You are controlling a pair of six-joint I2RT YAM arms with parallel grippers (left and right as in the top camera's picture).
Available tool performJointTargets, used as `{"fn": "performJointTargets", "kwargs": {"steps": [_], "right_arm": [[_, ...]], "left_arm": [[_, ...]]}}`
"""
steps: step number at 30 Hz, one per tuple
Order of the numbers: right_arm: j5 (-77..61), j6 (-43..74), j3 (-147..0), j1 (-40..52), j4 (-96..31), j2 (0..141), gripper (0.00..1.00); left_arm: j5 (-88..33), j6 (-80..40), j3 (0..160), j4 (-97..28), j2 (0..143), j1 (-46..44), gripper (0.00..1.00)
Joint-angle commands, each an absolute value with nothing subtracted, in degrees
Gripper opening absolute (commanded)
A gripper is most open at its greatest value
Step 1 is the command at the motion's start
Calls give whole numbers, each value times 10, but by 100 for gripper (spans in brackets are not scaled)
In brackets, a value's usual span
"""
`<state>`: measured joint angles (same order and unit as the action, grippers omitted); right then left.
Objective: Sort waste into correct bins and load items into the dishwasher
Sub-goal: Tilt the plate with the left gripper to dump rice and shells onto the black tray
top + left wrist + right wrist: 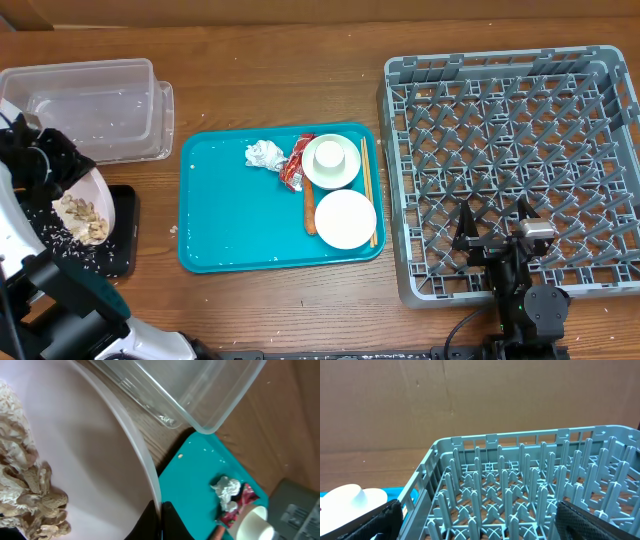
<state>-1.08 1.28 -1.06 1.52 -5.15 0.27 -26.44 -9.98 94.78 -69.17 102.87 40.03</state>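
My left gripper (160,516) is shut on the rim of the large white plate (90,455). It holds the plate (97,195) tilted over the black tray (122,240). Beige food scraps (82,216) cling to the plate, and rice grains (48,238) lie on the black tray. The clear tub (90,105) stands behind. On the teal tray (220,225) lie a paper ball (264,154), a red wrapper (296,165), a carrot stick (309,208), a cup on a white dish (331,160), a second white dish (345,218) and chopsticks (367,185). My right gripper (480,525) is open and empty over the grey dish rack (500,110).
The rack fills the right side of the table and holds no dishes. A few rice grains lie on the wood beside the teal tray's left edge. Bare wood shows in front of the teal tray. A cardboard wall stands behind the table.
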Motion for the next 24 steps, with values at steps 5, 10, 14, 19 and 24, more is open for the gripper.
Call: {"fn": "performJointTargets", "kwargs": {"steps": [5, 10, 14, 19, 24], "right_arm": [[-9, 8, -5, 15, -48, 2, 100], [-9, 8, -5, 15, -48, 2, 100], [-9, 8, -5, 15, -48, 2, 100], [-9, 8, -5, 15, -48, 2, 100], [-9, 8, -5, 15, -48, 2, 100]], "left_arm": [[-346, -82, 945, -703, 1019, 445, 4], [-394, -81, 945, -705, 1019, 470, 4], [-406, -81, 945, -709, 1019, 484, 4], [-406, -81, 945, -703, 1019, 496, 4], [-400, -82, 945, -702, 1019, 505, 4]]}}
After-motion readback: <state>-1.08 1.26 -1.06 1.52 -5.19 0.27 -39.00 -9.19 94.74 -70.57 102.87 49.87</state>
